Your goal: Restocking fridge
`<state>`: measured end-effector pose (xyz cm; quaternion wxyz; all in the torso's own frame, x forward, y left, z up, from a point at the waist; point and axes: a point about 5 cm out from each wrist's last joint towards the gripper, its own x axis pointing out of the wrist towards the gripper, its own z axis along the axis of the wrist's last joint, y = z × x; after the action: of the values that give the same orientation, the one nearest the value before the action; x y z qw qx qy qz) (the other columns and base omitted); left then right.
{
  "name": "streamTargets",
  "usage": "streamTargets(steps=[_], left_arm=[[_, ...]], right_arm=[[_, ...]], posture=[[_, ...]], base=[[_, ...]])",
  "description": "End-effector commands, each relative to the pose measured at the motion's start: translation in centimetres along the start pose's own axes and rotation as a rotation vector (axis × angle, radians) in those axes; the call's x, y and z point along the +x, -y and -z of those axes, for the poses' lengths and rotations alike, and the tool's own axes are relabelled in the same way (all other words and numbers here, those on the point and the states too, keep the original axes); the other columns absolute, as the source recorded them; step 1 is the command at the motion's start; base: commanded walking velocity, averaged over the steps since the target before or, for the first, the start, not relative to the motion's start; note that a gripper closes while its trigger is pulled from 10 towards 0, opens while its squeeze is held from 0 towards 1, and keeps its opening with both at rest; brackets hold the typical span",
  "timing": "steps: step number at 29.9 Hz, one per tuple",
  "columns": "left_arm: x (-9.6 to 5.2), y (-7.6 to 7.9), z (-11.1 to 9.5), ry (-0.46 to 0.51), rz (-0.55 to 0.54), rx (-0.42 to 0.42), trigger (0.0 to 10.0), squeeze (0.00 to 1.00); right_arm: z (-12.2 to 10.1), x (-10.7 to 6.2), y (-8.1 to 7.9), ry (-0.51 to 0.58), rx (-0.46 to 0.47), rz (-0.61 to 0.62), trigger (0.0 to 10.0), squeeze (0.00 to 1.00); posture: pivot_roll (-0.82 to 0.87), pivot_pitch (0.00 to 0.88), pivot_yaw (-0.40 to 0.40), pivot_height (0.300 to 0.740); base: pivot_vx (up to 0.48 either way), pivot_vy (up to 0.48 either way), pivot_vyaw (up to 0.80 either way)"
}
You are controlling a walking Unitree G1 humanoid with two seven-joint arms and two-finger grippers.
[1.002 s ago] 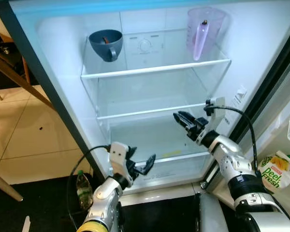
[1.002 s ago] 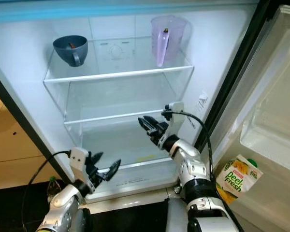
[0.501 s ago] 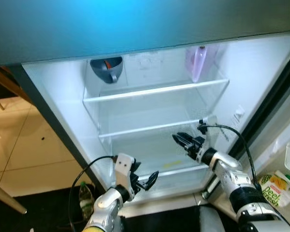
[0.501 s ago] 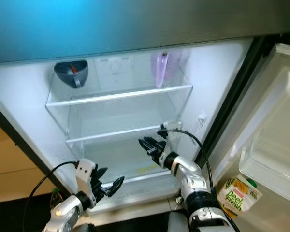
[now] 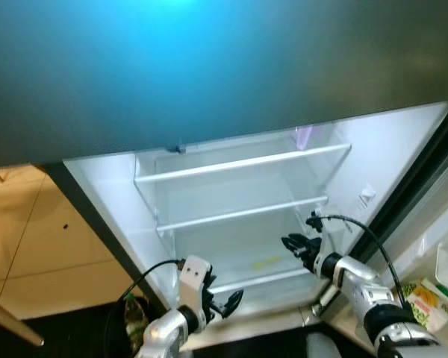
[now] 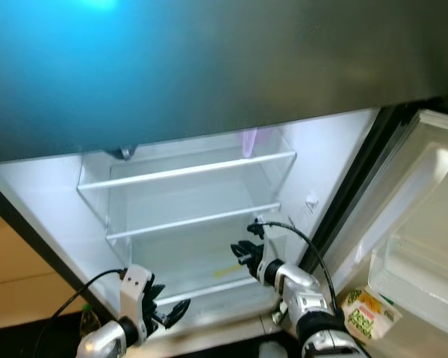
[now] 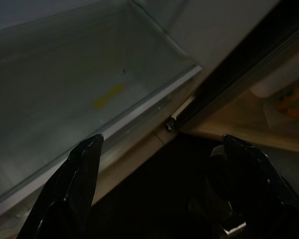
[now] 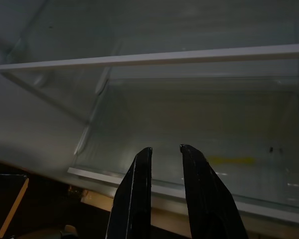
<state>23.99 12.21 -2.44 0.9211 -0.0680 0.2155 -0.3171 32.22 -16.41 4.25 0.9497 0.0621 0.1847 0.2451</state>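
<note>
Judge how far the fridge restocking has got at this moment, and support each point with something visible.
Done: the fridge door is open. In hand: nothing; the left gripper is open, the right gripper nearly closed on nothing. Left: the glass shelves look bare, and the juice carton still sits outside on the right.

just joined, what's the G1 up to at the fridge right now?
Restock run, nothing in hand. The robot faces the open fridge, whose glass shelves are bare where they can be seen. The left gripper hangs open, low by the fridge's front edge. The right gripper reaches toward the lower compartment, fingers a narrow gap apart, holding nothing. A juice carton stands in the door on the right, and a bottle stands on the floor at left.
</note>
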Motion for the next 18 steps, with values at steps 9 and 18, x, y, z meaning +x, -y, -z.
streamTargets(steps=[9, 18], left_arm=[[-0.8, 0.1, 2.0, -0.110, 0.000, 0.034, 10.0, 0.00], [-1.5, 0.1, 3.5, -0.198, -0.013, 0.056, 10.0, 0.00]], right_arm=[[2.0, -0.7, 0.3, -0.052, 0.025, 0.013, 10.0, 0.00], [2.4, -1.1, 0.9, -0.057, 0.036, 0.053, 10.0, 0.00]], posture=[[0.02, 0.058, 0.021, 0.622], [0.02, 0.056, 0.018, 0.657]], base=[[0.000, 0.000, 0.00], [0.000, 0.000, 0.00]])
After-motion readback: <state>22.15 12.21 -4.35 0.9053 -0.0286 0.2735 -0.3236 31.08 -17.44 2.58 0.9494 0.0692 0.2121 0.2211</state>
